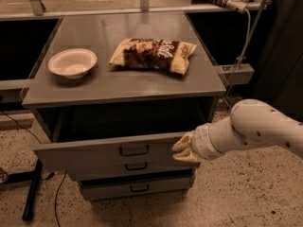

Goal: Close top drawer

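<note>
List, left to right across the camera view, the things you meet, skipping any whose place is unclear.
white bowl → black handle of the top drawer → tool, at the drawer front's right end → white arm. The chip bag is skipped: it spans above both handle and tool.

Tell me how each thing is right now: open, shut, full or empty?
top drawer: partly open, pulled out
lower drawers: look shut
bowl: upright, looks empty
snack bag: lying flat on the cabinet top
pincer: against the right end of the top drawer's front
</note>
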Robot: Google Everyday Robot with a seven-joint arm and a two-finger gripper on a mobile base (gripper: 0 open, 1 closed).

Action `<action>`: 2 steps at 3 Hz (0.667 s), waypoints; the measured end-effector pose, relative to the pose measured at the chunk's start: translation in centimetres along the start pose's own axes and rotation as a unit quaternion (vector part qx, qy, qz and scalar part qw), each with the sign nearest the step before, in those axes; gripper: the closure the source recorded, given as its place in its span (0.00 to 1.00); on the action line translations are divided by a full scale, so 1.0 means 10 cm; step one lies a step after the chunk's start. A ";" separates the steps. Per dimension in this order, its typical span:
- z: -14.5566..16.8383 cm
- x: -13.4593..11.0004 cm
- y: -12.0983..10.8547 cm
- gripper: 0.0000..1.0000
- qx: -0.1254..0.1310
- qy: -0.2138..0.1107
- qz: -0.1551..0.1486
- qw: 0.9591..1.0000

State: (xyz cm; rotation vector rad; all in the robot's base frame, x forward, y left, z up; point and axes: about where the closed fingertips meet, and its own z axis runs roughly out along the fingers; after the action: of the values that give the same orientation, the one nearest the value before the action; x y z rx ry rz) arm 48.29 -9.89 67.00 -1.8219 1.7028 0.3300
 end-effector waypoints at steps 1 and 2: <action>0.00 0.00 0.00 0.41 0.000 0.000 0.000 1.000; 0.00 0.00 0.00 0.16 0.000 0.000 0.000 1.000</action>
State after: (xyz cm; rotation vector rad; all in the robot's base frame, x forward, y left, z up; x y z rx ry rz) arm 48.27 -9.90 67.00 -1.8217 1.7032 0.3302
